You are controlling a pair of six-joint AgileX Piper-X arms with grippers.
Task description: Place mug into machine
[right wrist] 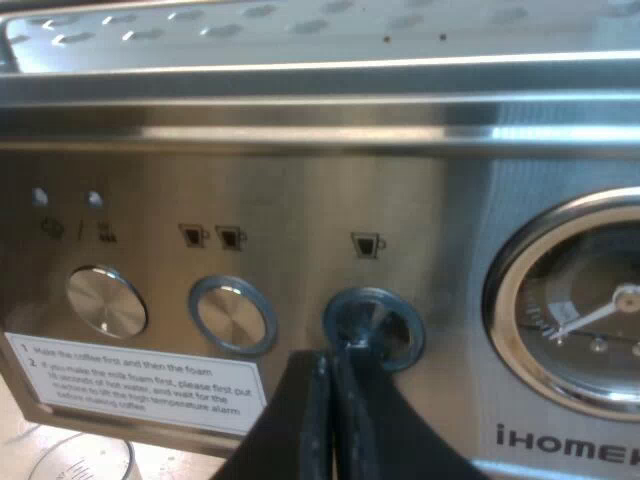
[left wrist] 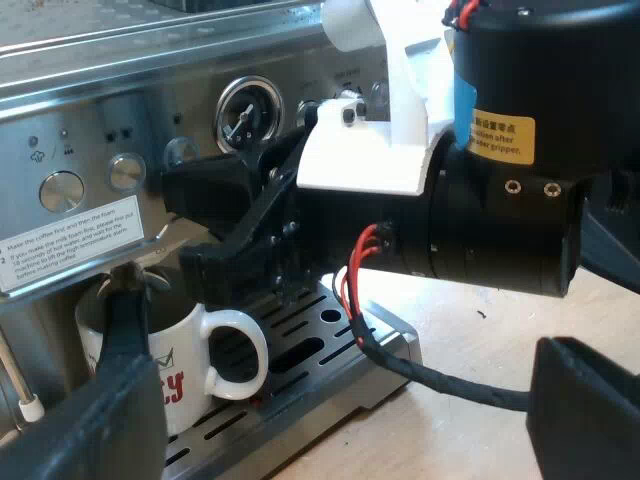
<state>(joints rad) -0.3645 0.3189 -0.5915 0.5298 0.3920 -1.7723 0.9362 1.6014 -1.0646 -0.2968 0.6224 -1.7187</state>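
Two arms are at the brushed-steel espresso machine (left wrist: pixel 100 130), and your left one is nearer the task's thing. The white ceramic mug with red lettering (left wrist: pixel 190 350) stands upright on the machine's slotted metal drip tray (left wrist: pixel 320 330), under its front, with the long axis vertical and the looped handle turned out, away from the machine. The left gripper (left wrist: pixel 350 330) is spread wide. One finger crosses the mug's rim and the other stands well off past the tray's outer corner, so it holds nothing. I judge the mug set in place, and any coming move would be a clean retreat away from the machine. The right gripper (right wrist: pixel 330 365) is up at the machine's control panel, well above the mug. Its fingers are pressed together, empty, with the tip at the round metal button (right wrist: pixel 372 328) under a single-cup icon. The round pressure gauge (right wrist: pixel 590 320) sits beside that button. You can read "iHOME" below the gauge, and the white instruction sticker (right wrist: pixel 140 385) begins "Make the coffee first and then the foam". The mug's letters end in what looks like "cy".
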